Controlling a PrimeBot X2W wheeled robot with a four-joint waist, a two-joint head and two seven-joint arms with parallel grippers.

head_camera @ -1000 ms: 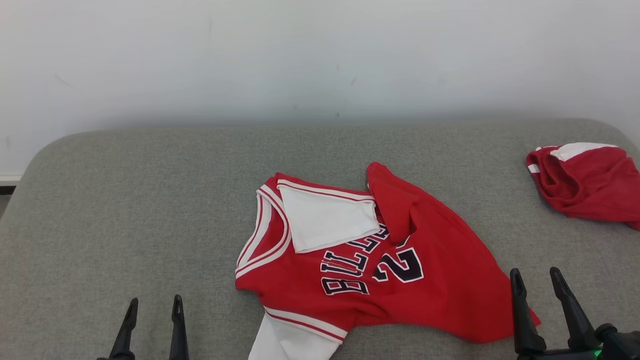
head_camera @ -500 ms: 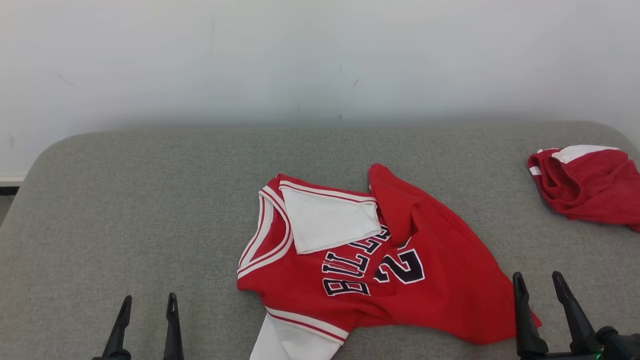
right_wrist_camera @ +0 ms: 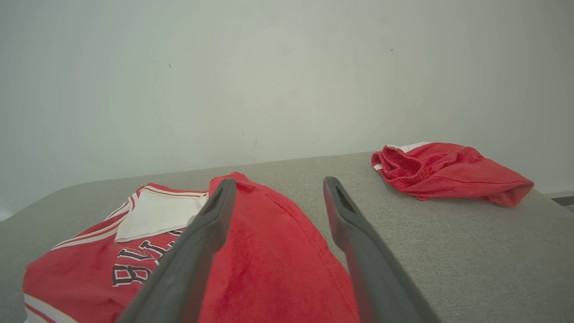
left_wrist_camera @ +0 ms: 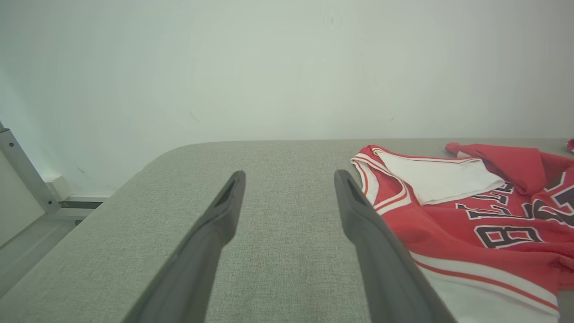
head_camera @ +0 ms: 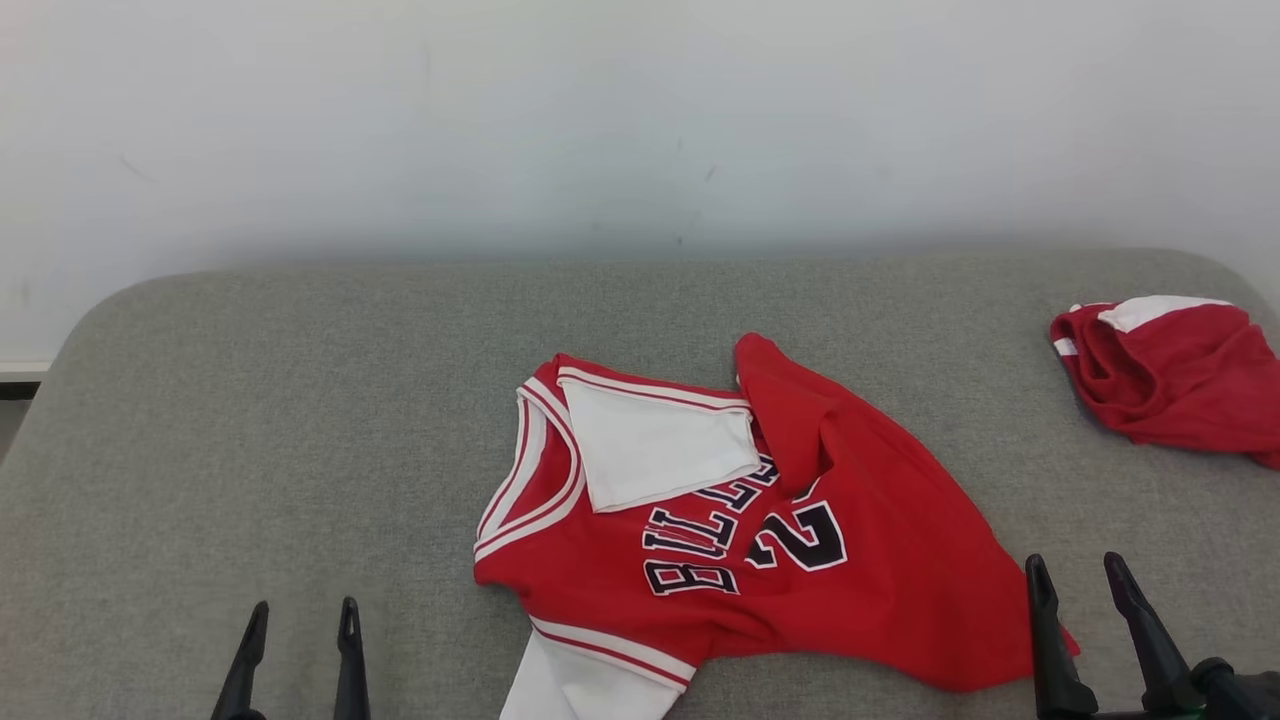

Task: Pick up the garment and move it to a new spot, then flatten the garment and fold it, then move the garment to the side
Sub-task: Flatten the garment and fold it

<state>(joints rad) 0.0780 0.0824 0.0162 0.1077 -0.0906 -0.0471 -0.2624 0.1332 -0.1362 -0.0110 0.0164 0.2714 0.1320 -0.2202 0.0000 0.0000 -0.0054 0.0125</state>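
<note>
The garment (head_camera: 790, 560), a red jersey with white trim and dark lettering, lies crumpled on the grey padded surface (head_camera: 300, 420), one white-lined flap folded over its chest. It also appears at the right of the left wrist view as the garment (left_wrist_camera: 471, 215) and at the lower left of the right wrist view as the garment (right_wrist_camera: 269, 260). My left gripper (head_camera: 300, 615) is open at the lower left, well left of the jersey, holding nothing. My right gripper (head_camera: 1075, 570) is open at the lower right, just beside the jersey's right hem, empty.
A second red cloth with a white band (head_camera: 1170, 375), bunched up, lies near the surface's right edge; it shows as the red cloth (right_wrist_camera: 448, 170) in the right wrist view. A pale wall (head_camera: 640, 120) stands behind. A metal frame bar (left_wrist_camera: 22, 170) is left of the surface.
The head camera has tilted slightly, so the whole scene sits a little lower. Both grippers stay open and almost in place; the jersey has not moved.
</note>
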